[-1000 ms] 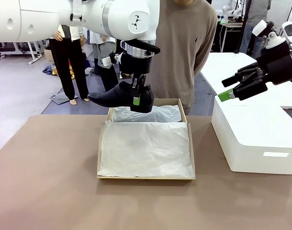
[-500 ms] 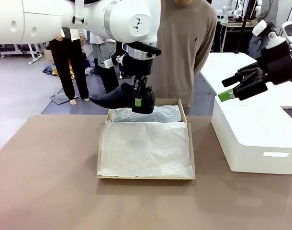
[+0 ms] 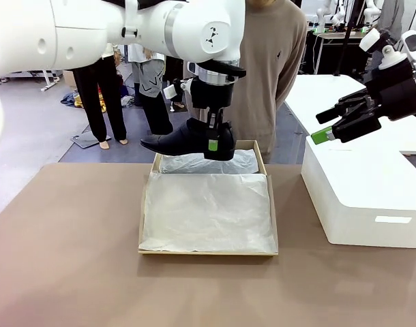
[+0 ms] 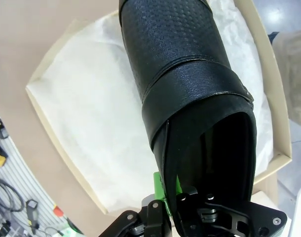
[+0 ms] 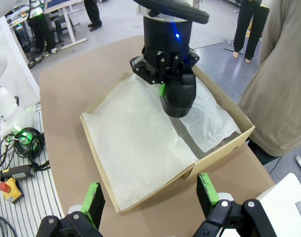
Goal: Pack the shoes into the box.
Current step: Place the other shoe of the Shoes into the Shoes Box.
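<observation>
Stage: first shoe on its way in; by my judgement the task is under halfway
Left hand (image 3: 212, 144): closed on the heel end of one shoe (image 3: 184, 139); one finger sits inside the shoe's opening, and the green-padded finger presses the heel wall from outside
Shoe's place: in the air, roughly level and sole down, above the far end of the box (image 3: 147, 204), on the side where the person (image 3: 269, 68) stands; the pointed toe aims to the robot's left and reaches out past the box's left wall; the shoe is apart from the paper below it
Box: open on the desk (image 3: 71, 259), about midway across it; lined with white tissue paper (image 3: 208, 211), flat in the near part and crumpled at the far end; no shoe lies in it yet
Right hand (image 3: 320, 127): jaws spread wide, with nothing in them; it hangs above the white block (image 3: 361, 197) at the robot's right, well apart from the box
Done so far: one shoe has been lifted and brought over the box
Left to do: turn or shift this shoe so that the toe clears the wall; lower it onto the tissue; let go; then pack the second shoe beside it
Second shoe: where it is I cannot tell
Person: stands at the far side, close behind the box; the hands are out of sight
</observation>
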Robot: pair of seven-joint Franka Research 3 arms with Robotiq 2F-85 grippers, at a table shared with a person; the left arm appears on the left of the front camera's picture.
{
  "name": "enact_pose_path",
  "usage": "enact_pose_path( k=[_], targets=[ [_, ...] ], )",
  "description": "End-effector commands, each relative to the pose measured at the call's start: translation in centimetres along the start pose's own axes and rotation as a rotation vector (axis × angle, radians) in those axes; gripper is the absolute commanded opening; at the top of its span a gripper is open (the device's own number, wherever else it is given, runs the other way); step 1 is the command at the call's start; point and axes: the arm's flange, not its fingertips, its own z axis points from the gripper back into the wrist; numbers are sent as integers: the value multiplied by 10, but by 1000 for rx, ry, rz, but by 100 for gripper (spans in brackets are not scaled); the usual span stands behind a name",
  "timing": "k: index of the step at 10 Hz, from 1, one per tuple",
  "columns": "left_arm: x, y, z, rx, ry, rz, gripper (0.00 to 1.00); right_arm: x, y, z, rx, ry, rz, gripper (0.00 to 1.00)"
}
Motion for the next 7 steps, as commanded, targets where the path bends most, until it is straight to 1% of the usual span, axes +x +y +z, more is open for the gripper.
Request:
enact_pose_path(
  k=[1,2,3,5,7],
  targets=[
    [-23,-18,6,-13,-43,77,0,-1,-2,-4,8,-38,21,100],
    [-32,-23,4,-13,-37,87,0,-1,-2,-4,8,-38,21,100],
    [-40,-27,1,-21,-59,94,0,-1,-2,-4,8,-38,21,100],
    [-55,-31,-3,-34,-71,125,0,-1,-2,-4,8,-38,21,100],
    [-64,-33,-7,-31,-58,162,0,-1,-2,-4,8,-38,21,100]
  ],
)
